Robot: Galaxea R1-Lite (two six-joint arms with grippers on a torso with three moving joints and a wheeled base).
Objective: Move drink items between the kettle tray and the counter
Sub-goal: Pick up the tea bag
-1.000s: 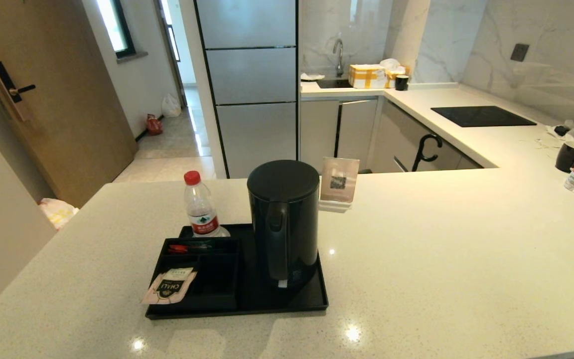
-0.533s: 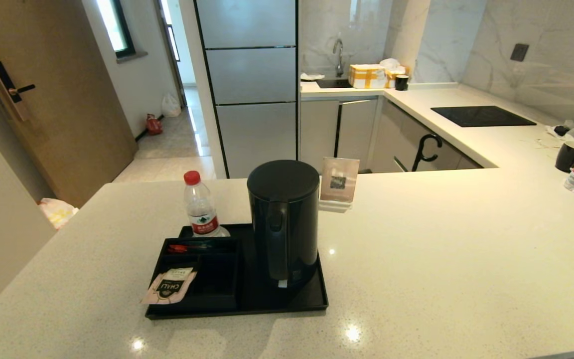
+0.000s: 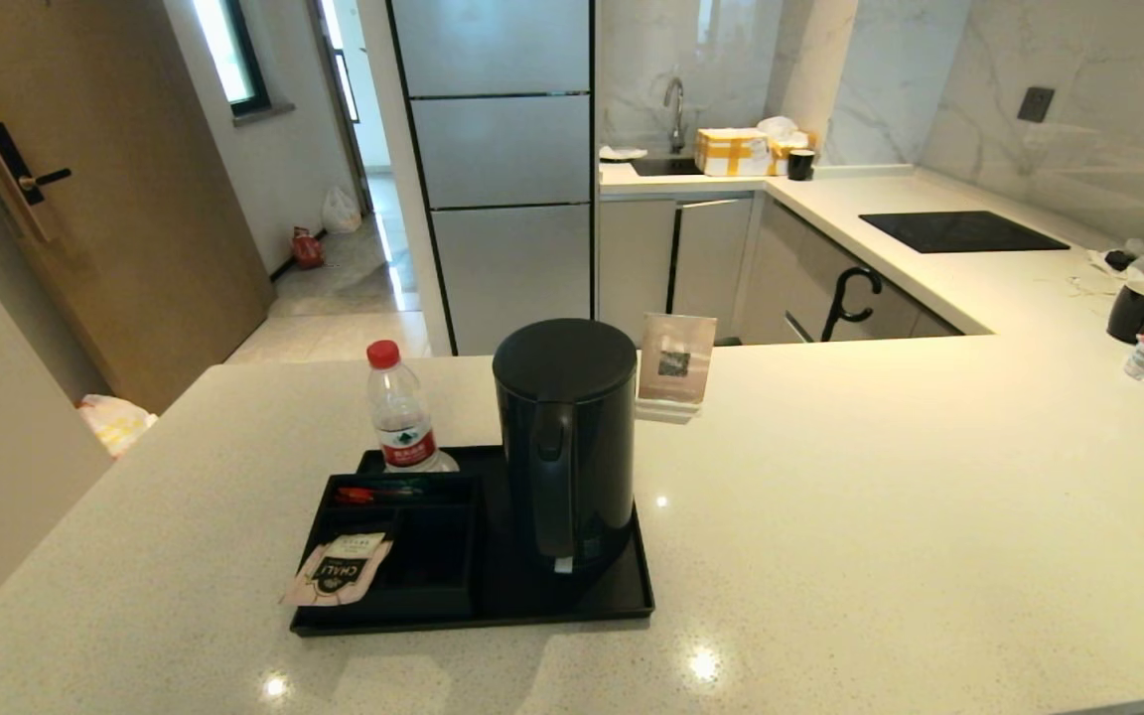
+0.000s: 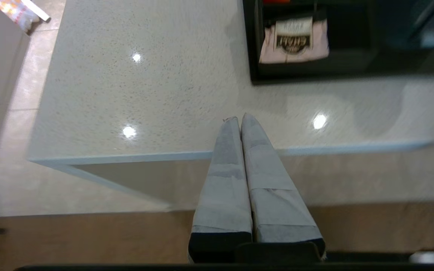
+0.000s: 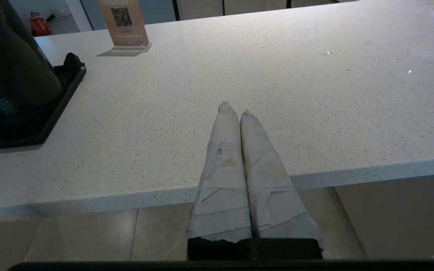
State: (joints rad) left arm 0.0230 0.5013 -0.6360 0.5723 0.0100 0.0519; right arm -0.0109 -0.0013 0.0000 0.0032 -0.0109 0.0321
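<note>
Grey-taped left gripper [image 4: 238,119] clenched, empty, above counter [image 3: 880,477] edge near tray [image 3: 622,596]; right gripper [image 5: 234,109] likewise clenched, empty; matte black kettle [image 3: 567,437] upright on tray; CHALI sachet [image 3: 339,569] apparently overhanging compartment box [image 3: 433,556] corner; water bottle [image 3: 398,412] behind.

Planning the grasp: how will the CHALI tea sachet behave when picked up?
The tea sachet looks thin and flat, so probably light and floppy. It leans on the compartment box with one corner over the tray rim, so a nudge may slide it. The overhanging edge likely offers the fingers purchase.
</note>
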